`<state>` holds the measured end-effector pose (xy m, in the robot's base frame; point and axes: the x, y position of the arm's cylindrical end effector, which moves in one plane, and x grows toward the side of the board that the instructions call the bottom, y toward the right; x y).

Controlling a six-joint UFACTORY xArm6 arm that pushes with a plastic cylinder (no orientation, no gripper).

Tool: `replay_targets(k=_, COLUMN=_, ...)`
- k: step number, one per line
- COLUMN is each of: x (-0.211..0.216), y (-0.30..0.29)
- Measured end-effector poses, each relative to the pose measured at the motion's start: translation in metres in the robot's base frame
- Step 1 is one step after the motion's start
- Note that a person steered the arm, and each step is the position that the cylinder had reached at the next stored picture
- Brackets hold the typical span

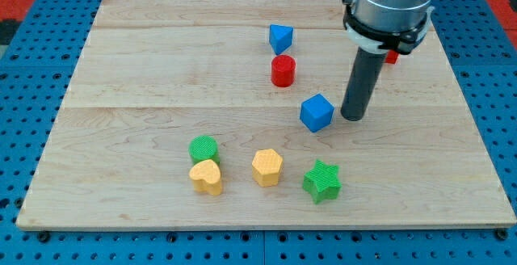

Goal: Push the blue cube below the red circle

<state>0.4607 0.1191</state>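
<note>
The blue cube [317, 112] lies on the wooden board, below and to the right of the red circle [283, 71]. My tip [352, 116] stands just to the right of the blue cube, close to it or touching it. The rod rises toward the view's top and hides most of the red star [392, 55] behind it.
A blue triangle block [279, 37] sits just above the red circle. Toward the view's bottom lie a green circle [203, 149], a yellow heart [206, 177], a yellow hexagon [266, 167] and a green star [322, 181]. The board's bare wood [145, 71] ends in blue pegboard.
</note>
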Motion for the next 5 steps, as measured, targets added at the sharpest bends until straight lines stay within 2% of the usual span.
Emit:
replay_targets(k=2, x=0.04, y=-0.06)
replay_targets(k=3, x=0.054, y=-0.067)
replay_targets(k=5, x=0.032, y=-0.07)
